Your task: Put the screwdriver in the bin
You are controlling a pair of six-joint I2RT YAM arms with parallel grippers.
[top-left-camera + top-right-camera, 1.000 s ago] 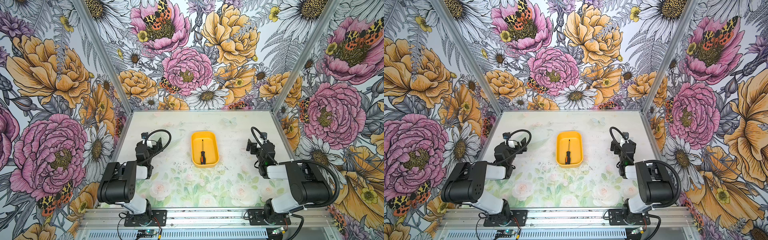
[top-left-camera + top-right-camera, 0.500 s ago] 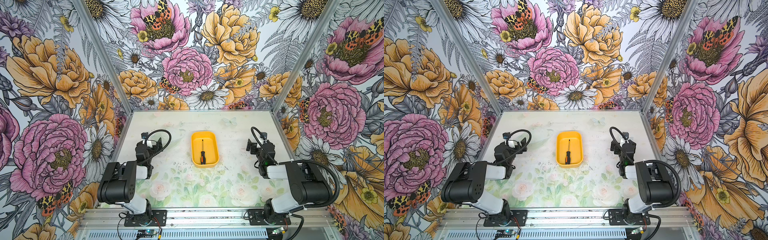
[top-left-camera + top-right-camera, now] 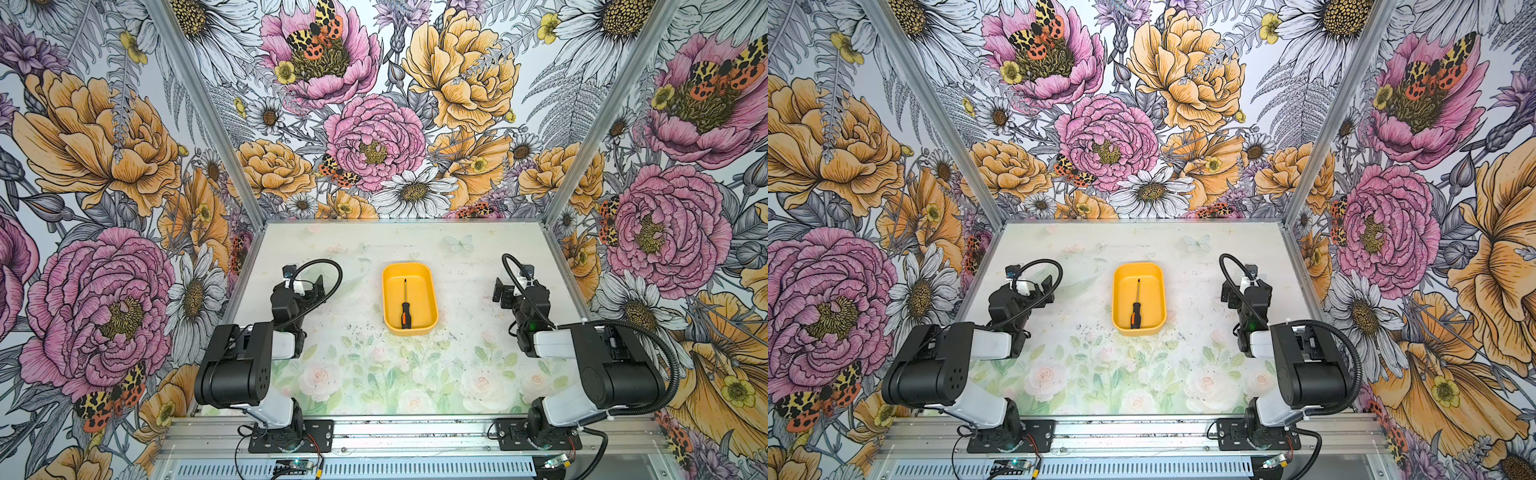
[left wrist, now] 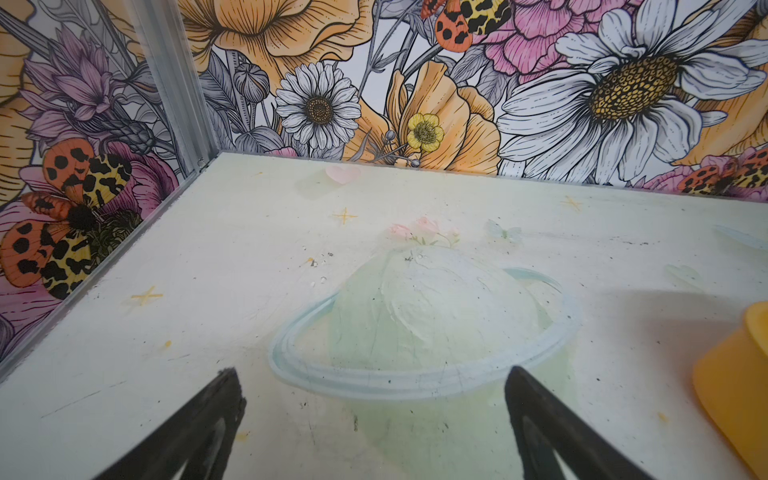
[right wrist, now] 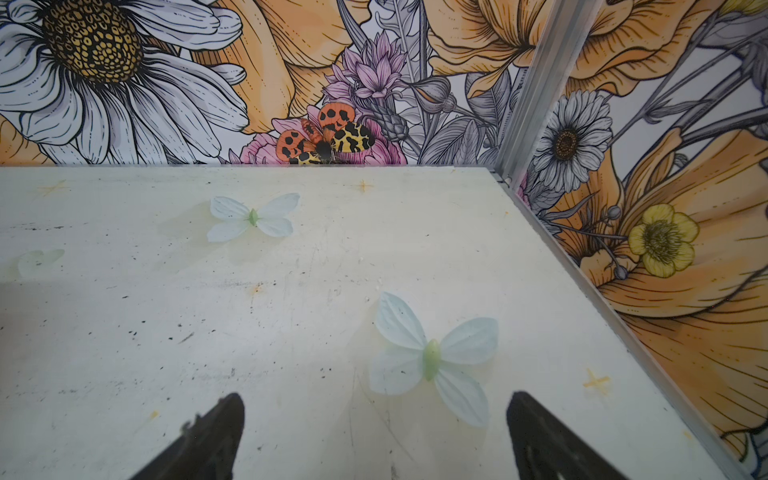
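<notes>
In both top views the screwdriver [image 3: 405,305] [image 3: 1136,305], black-and-orange handle toward the front, lies lengthwise inside the yellow-orange bin [image 3: 409,268] [image 3: 1138,267] at mid-table. My left gripper [image 3: 306,286] [image 3: 1042,289] rests low over the table to the left of the bin, open and empty. To the bin's right, my right gripper [image 3: 500,293] [image 3: 1229,291] is open and empty too. In the left wrist view the gripper [image 4: 372,370] has only bare table between its fingers, and a corner of the bin [image 4: 731,374] shows at the edge. The right wrist view's gripper [image 5: 374,395] has bare table between its fingers.
Floral walls with aluminium posts [image 3: 577,141] close in the table on three sides. Both arm bases [image 3: 286,432] sit on a rail along the front edge. The tabletop [image 3: 374,374] carries printed flowers, butterflies and a ringed planet.
</notes>
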